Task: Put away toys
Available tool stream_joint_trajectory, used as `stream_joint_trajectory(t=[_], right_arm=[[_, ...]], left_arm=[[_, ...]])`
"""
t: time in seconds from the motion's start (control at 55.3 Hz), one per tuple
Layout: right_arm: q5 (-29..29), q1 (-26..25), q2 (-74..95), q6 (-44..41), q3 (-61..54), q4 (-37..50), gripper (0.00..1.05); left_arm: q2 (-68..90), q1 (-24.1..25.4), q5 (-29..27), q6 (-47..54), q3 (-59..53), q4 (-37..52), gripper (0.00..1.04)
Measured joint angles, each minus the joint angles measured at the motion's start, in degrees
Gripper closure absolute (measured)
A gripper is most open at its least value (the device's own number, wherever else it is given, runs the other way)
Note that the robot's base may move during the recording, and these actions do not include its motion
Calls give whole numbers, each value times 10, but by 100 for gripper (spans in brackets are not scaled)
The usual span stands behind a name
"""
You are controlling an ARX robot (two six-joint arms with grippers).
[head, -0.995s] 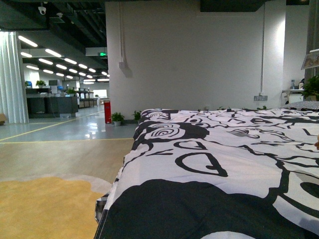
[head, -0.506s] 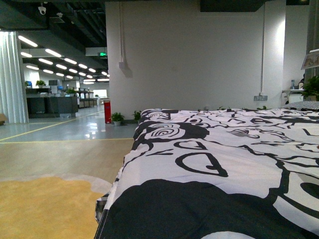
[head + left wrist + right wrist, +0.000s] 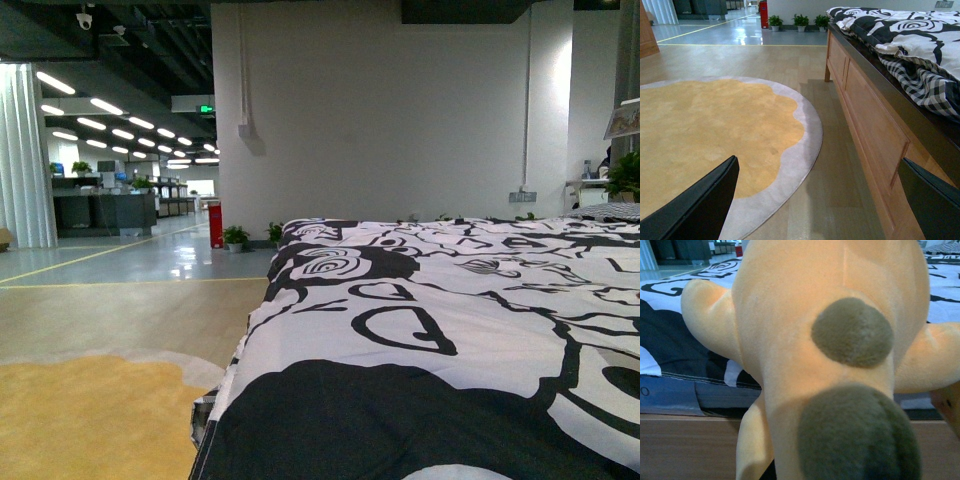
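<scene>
The plush toy [image 3: 830, 365] fills almost the whole right wrist view: an orange-yellow body with two dark fuzzy patches and stubby limbs sticking out to either side. It sits right up against that camera, and behind it are the edge of the bed and its black-and-white cover [image 3: 450, 330]. A toy this close to the wrist is probably being carried by the right gripper. Only a sliver of one of that gripper's fingers shows past the plush, though, so I cannot tell whether it is closed on the toy or only pressed against it. The left gripper [image 3: 817, 162] is spread wide and holds nothing. Its two dark fingers [image 3: 705, 200] frame a low view of the yellow rug [image 3: 715, 125] and the wooden bed frame [image 3: 870, 125], which suggests the left arm is parked low beside the bed, out of the way, while the right arm does the work. The front view shows only the cover and the hall beyond, with neither arm and no toy in it. No box or basket shows in any view, so where the toy is to go is unclear.
</scene>
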Motion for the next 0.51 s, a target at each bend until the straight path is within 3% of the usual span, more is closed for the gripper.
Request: stream_joint_trajectory(t=[0.506], right_arm=[[3, 1, 0, 0, 0, -1, 98]], left_arm=[[0, 0, 3, 0, 0, 0, 6]])
